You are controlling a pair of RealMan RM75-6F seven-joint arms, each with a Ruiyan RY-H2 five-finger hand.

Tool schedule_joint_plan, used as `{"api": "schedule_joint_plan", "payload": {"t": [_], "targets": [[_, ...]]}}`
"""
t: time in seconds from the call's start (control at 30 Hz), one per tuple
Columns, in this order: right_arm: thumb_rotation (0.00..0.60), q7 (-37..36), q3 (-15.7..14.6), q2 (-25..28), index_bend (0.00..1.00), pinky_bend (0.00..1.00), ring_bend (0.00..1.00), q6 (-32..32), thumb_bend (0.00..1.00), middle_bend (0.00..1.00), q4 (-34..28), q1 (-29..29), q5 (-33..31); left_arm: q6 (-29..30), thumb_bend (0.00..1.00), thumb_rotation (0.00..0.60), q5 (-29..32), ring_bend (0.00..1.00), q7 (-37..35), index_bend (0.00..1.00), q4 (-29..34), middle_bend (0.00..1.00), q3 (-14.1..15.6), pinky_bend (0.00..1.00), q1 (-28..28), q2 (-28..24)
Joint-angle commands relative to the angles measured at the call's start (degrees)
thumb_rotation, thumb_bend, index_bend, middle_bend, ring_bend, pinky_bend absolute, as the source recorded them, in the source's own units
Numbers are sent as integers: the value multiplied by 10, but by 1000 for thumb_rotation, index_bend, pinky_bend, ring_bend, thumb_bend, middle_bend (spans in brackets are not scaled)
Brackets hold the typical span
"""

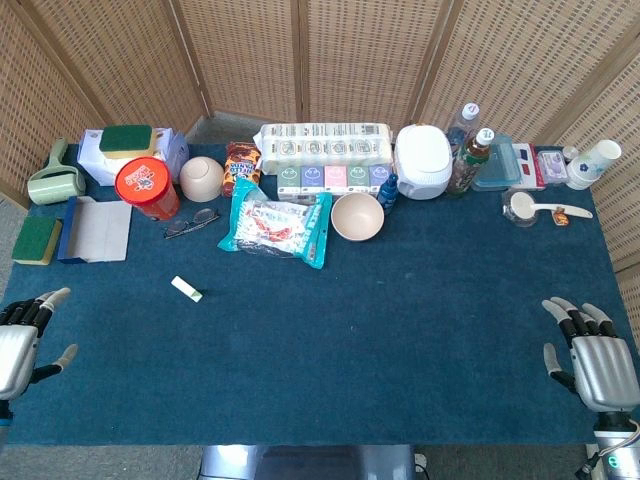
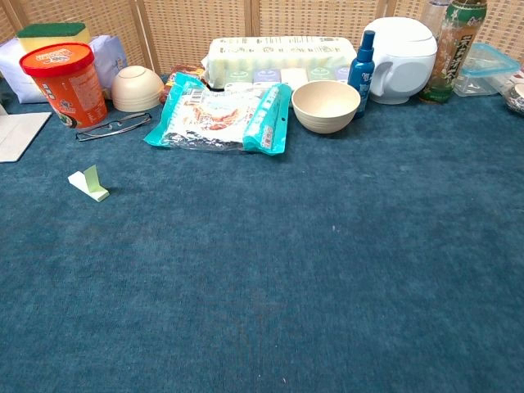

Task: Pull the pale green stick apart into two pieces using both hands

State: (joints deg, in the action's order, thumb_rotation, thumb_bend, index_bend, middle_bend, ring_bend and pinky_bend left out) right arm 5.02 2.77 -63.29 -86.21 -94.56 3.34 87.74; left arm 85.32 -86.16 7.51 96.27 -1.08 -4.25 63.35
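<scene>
The pale green stick lies on the blue cloth left of centre, a short white-and-green bar in one piece; in the chest view the stick sits at the left. My left hand hovers above the table's left edge, fingers apart and holding nothing, well left of the stick. My right hand hovers above the right edge, fingers spread and empty, far from the stick. Neither hand shows in the chest view.
Along the back stand a red tub, glasses, a snack bag, a beige bowl, a white cooker, bottles and a sponge. The blue table cloth spans the front.
</scene>
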Motion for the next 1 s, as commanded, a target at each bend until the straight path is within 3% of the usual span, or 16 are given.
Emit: {"api": "schedule_joint_plan", "payload": {"t": [0.03, 0.6, 1.0], "targets": [[600, 0, 0, -1, 180, 174, 285, 2, 520, 224, 1, 0, -1, -1, 238, 578, 0, 218, 1, 143, 0, 212, 0, 186, 0, 0], [600, -5, -1, -11, 181, 174, 284, -2, 520, 224, 8, -3, -2, -4, 238, 580, -5, 220, -16, 143, 4, 212, -2, 186, -5, -13], [600, 2, 1, -13, 180, 174, 285, 15, 520, 224, 7, 5, -9, -59, 239, 585, -6, 265, -29, 169, 4, 233, -22, 195, -52, -37]]}}
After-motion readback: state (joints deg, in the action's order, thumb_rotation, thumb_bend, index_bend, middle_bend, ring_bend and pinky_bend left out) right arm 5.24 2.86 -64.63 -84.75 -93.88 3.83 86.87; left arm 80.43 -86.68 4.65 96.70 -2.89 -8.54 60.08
